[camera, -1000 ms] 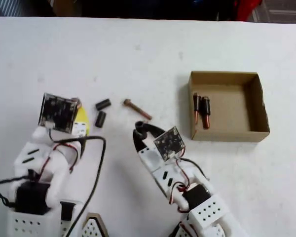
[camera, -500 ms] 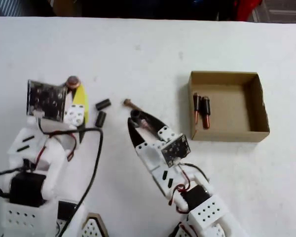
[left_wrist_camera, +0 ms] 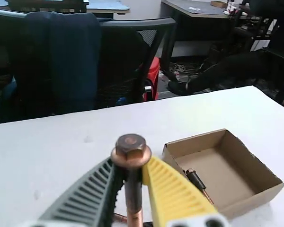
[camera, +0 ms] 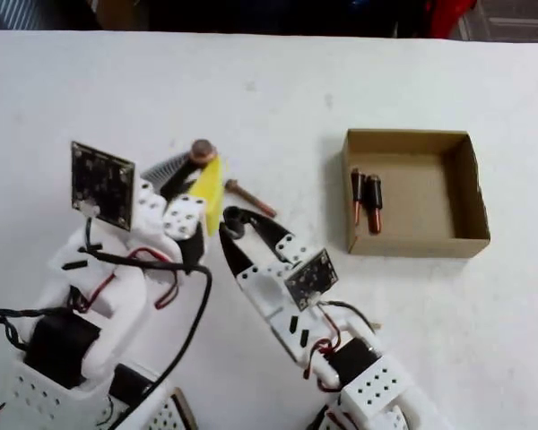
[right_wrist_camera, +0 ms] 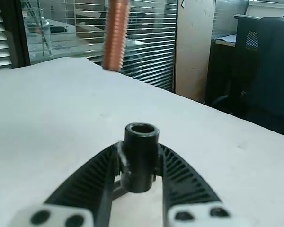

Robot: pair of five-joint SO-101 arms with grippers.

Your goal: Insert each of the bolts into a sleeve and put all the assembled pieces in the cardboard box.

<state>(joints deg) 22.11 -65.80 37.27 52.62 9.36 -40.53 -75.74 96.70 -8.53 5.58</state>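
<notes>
The left pincer [camera: 195, 163] is clamped on a copper bolt [left_wrist_camera: 134, 198], gripping the shank just under the hexagonal head, with the head above its tips and the threaded end pointing down. The right pincer [camera: 232, 221] is closed around a black sleeve [right_wrist_camera: 141, 156], which stands upright between its tips with the open bore facing up.

The coming move turns on lining these two up. In the right wrist view the bolt's threaded end [right_wrist_camera: 116, 35] hangs above the sleeve and roughly parallel to it, but not over the bore. From overhead it sits past the right pincer's tips and off toward the left arm's side. My judgement is that the bolt has to come sideways over the bore before it goes down.

A second bolt [camera: 249, 198] lies on the tabletop [camera: 278, 90] just beyond the right pincer. The cardboard box [camera: 408, 136], farther out to the right pincer's outer side, holds two assembled pieces [camera: 373, 204].
</notes>
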